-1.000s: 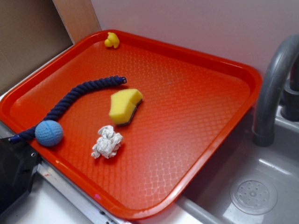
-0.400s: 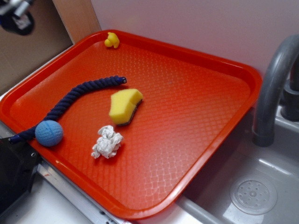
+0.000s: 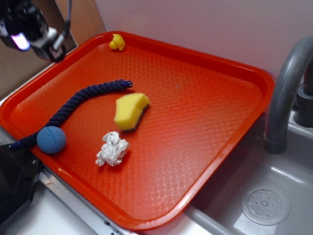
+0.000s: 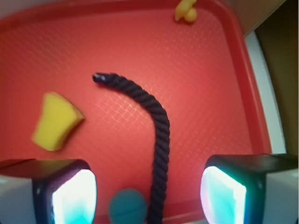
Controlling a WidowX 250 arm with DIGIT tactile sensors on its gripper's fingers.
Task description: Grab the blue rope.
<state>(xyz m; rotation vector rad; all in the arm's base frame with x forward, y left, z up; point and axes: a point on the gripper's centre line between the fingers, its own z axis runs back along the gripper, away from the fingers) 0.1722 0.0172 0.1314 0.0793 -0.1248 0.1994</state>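
Note:
The blue rope [image 3: 83,98] is a thick, dark navy twisted cord lying in a curve across the left part of the orange tray [image 3: 205,122]. One bound end points at the yellow sponge [image 3: 130,110], the other passes behind the light blue ball [image 3: 51,139] at the tray's near left edge. My gripper [image 3: 36,34] hangs high above the tray's far left edge, well clear of the rope. In the wrist view the rope [image 4: 156,135] runs far below between the two fingers of the gripper [image 4: 148,196], which is open and empty.
A crumpled white paper wad [image 3: 112,149] lies near the sponge, and a small yellow duck [image 3: 117,42] sits at the tray's far edge. A grey faucet [image 3: 283,93] and sink with drain [image 3: 265,204] are to the right. A black block [image 3: 14,181] stands at the lower left.
The gripper has come into the exterior view at the upper left and moved right and down toward the tray's edge. The objects on the tray have not moved.

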